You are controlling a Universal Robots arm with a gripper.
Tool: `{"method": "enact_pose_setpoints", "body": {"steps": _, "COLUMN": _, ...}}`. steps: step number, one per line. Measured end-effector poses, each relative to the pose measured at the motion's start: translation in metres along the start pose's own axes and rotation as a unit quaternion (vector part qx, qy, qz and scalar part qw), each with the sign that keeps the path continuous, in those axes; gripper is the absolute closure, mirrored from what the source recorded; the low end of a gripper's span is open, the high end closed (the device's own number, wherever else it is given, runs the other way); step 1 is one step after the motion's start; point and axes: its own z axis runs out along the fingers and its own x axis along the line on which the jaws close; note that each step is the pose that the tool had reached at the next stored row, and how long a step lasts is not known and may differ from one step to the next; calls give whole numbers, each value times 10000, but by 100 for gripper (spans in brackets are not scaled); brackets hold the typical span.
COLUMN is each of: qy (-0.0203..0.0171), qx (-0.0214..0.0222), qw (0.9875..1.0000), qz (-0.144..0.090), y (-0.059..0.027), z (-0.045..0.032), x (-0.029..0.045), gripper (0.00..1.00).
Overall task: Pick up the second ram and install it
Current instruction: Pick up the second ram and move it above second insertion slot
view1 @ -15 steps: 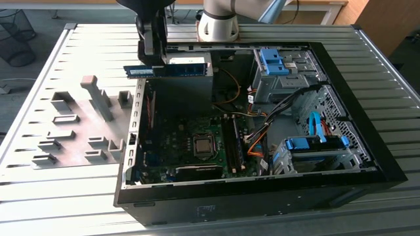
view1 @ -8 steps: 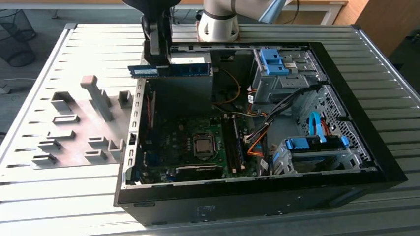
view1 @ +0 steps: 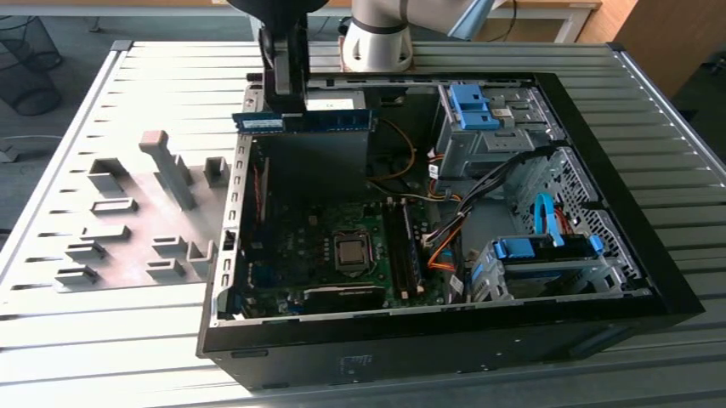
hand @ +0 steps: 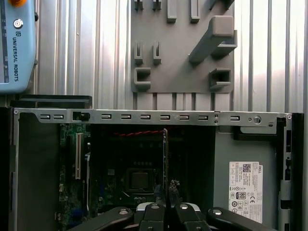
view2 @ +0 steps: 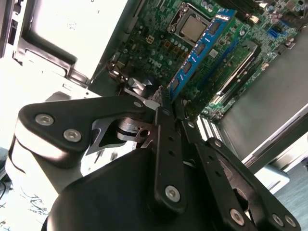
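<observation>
Ram held in the jaws above the open case

Gripper (view1: 284,100) hangs over the far left part of the open computer case (view1: 669,297), by the exterior view's left, with its jaws clamped on the second ram (view1: 304,121). The blue stick lies level and lengthwise across the exterior view, gripped on its upper edge near its middle. It is up in the air, clear of everything below it. Under it sits the dark power supply (view1: 315,166), and nearer than that the motherboard (view1: 289,246) with its processor socket (view1: 353,252).

In the second wrist view the jaws meet near the middle of the stick (view2: 199,48). Its row of dark chips runs away from the gripper (view2: 166,98) over the green board, just beside the socket (view2: 192,26). In the first wrist view the stick shows edge-on as a thin dark line (hand: 165,154) rising from between the fingertips, with the socket (hand: 139,180) near it.

The case lies on its side on a slatted metal counter (view1: 114,340). A grey holder plate (view1: 125,246) with upright blocks rests on the counter just beside the case, on the exterior view's left. Light-blue drive clips (view1: 474,106) sit in the case's far right corner, and another pair (view1: 545,248) sits nearer on the right.
</observation>
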Motion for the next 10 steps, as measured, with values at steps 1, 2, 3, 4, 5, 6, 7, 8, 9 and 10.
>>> {"method": "enact_pose_setpoints", "body": {"steps": 1, "qy": 0, "qx": 0, "qw": 10000, "qz": 0, "y": -12, "z": 0, "x": 0, "gripper": 86}}
{"method": "enact_pose_setpoints", "body": {"steps": 2, "qy": 0, "qx": 0, "qw": 10000, "qz": 0, "y": -24, "z": 0, "x": 0, "gripper": 86}}
{"method": "enact_pose_setpoints", "body": {"steps": 3, "qy": 0, "qx": 0, "qw": 10000, "qz": 0, "y": -36, "z": 0, "x": 0, "gripper": 86}}
{"method": "enact_pose_setpoints", "body": {"steps": 4, "qy": 0, "qx": 0, "qw": 10000, "qz": 0, "y": -49, "z": 0, "x": 0, "gripper": 86}}
{"method": "enact_pose_setpoints", "body": {"steps": 5, "qy": 0, "qx": 0, "qw": 10000, "qz": 0, "y": -62, "z": 0, "x": 0, "gripper": 86}}
{"method": "enact_pose_setpoints", "body": {"steps": 6, "qy": 0, "qx": 0, "qw": 10000, "qz": 0, "y": -74, "z": -1, "x": 0, "gripper": 86}}
{"method": "enact_pose_setpoints", "body": {"steps": 7, "qy": 0, "qx": 0, "qw": 10000, "qz": 0, "y": -87, "z": -1, "x": 0, "gripper": 86}}
{"method": "enact_pose_setpoints", "body": {"steps": 8, "qy": 0, "qx": 0, "qw": 10000, "qz": 0, "y": -98, "z": -1, "x": 0, "gripper": 86}}
{"method": "enact_pose_setpoints", "body": {"steps": 9, "qy": 0, "qx": 0, "qw": 10000, "qz": 0, "y": -109, "z": -1, "x": 0, "gripper": 86}}
{"method": "enact_pose_setpoints", "body": {"steps": 10, "qy": 0, "qx": 0, "qw": 10000, "qz": 0, "y": -121, "z": -1, "x": 0, "gripper": 86}}
